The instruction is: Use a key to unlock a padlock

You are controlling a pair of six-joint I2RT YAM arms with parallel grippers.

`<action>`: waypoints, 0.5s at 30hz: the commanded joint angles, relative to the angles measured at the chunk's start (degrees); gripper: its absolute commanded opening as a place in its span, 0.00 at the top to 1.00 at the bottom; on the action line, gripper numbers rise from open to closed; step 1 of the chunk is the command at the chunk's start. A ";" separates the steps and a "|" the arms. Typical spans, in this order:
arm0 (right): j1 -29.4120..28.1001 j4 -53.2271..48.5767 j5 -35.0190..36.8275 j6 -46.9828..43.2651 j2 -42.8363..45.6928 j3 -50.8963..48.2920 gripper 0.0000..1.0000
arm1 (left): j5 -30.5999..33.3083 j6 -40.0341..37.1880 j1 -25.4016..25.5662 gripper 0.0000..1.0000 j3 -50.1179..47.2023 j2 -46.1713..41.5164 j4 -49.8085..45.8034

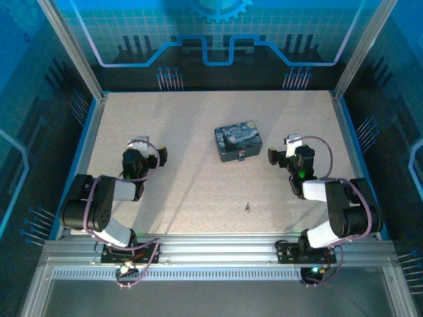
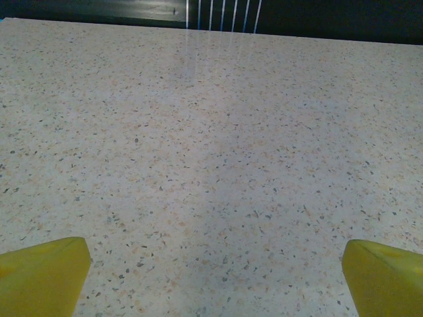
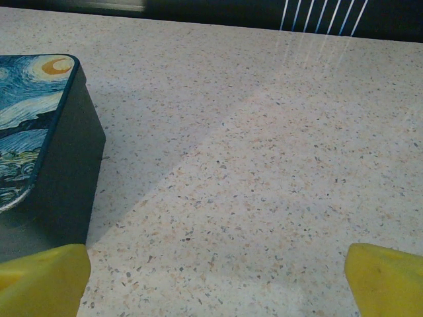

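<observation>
Yellow-tipped left tool (image 2: 215, 285) and right tool (image 3: 215, 285) hung spread wide, gripping nothing, parked either side of the speckled beige tabletop (image 1: 185, 191), probably poised for a first reach. Dark-blue rectangular starry-night tin (image 1: 238, 140) sat centre, seemingly anchoring the tiny grey-blue metal padlock (image 1: 242, 156) at its near face, near the right tool. Tiny slim grey metal key (image 1: 246, 207) lay loose, well apart from both.

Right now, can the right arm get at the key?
Probably yes: the key lies alone on bare table near the arm's base, nothing blocking, and the right end effector is open.
</observation>
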State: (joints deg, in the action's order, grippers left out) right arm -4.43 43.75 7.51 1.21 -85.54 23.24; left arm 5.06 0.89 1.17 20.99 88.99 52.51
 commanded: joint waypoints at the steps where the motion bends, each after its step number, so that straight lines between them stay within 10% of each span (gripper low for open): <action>1: 0.64 0.90 0.68 -0.11 -0.50 0.67 0.00 | -0.96 -1.32 -0.64 0.01 0.97 -0.13 0.09; 15: 1.00 -17.87 2.98 4.53 11.79 4.35 0.00 | 3.03 -0.35 0.23 0.01 2.13 -14.61 -14.00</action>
State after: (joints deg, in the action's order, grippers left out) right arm -4.43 33.32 10.28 3.16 -77.34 25.19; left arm 6.28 0.95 1.23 20.69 78.24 46.17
